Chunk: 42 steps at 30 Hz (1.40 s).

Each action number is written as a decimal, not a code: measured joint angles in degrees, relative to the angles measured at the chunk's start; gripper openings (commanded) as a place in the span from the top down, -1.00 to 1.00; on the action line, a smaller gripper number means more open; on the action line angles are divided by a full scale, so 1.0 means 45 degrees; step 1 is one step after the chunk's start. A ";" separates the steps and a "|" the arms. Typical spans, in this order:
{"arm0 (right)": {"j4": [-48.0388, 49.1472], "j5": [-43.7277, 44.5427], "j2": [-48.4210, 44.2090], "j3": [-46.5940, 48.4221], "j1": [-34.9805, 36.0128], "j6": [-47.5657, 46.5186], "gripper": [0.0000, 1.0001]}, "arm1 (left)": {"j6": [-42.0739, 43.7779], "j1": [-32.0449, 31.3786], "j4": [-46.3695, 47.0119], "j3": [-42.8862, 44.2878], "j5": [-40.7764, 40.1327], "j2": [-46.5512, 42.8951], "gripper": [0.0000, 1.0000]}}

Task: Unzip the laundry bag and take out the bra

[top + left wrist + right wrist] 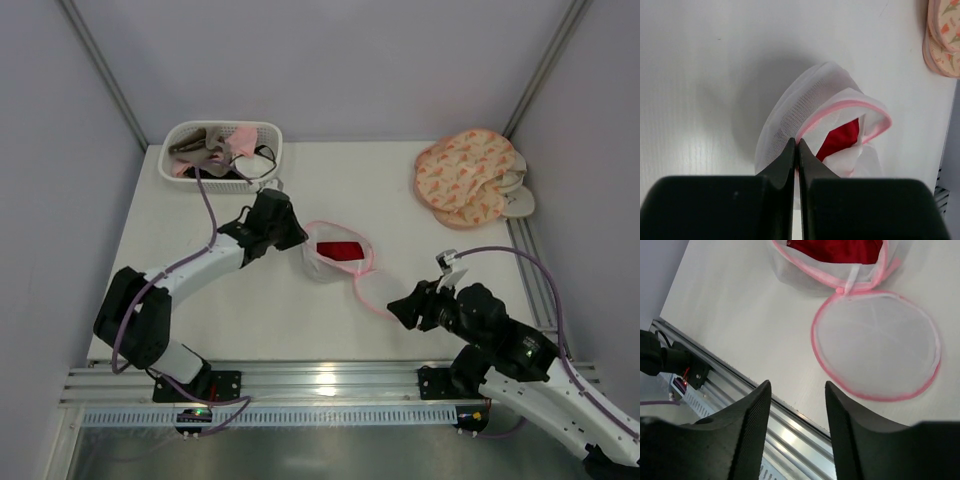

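My left gripper (pixel 796 143) pinches the rim of the open laundry bag (pixel 790 107), red bra (pixel 841 141) inside. My right gripper (pixel 798 387) is open, holding nothing.

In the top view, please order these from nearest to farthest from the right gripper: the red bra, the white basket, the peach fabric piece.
1. Red bra, inside the open laundry bag, at the centre.
2. Peach fabric piece, far right corner.
3. White basket, far left corner.
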 measured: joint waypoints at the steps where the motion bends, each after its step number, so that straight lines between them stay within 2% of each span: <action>1: -0.0214 0.0160 0.0024 0.0121 0.0000 0.0024 -0.11 | -0.0010 0.0039 -0.0005 -0.0039 -0.0005 -0.0146 1.00; 8: -0.1812 0.1778 0.0976 0.1948 0.0000 0.0476 -0.45 | -0.0296 0.0039 0.0267 -0.0850 0.0593 -0.0899 1.00; 11: -0.1579 0.1977 0.2055 0.2395 0.0000 0.0374 -0.45 | -0.0481 0.0044 0.0559 -0.1409 0.1044 -0.0899 1.00; 18: 0.0559 0.1622 0.6989 0.2560 0.0000 -0.0515 -0.45 | -0.1156 0.0039 0.1375 -0.3128 0.1899 -0.0899 1.00; 24: 0.2225 0.1549 1.0763 0.3842 -0.0078 -0.1583 -0.41 | -0.1477 0.0039 0.1880 -0.3589 0.2278 -0.1015 1.00; 29: 0.3691 0.1171 1.3279 0.5008 -0.0476 -0.2268 -0.29 | -0.1627 0.0039 0.2297 -0.3672 0.2506 -0.1151 1.00; 34: 0.4245 0.0952 1.4974 0.5610 -0.1064 -0.2642 -0.20 | -0.1666 0.0039 0.2472 -0.3682 0.2584 -0.1258 1.00; 42: 0.4318 0.1331 1.6019 0.5634 -0.2249 -0.2909 -0.17 | -0.1666 0.0039 0.2492 -0.3682 0.2589 -0.1472 1.00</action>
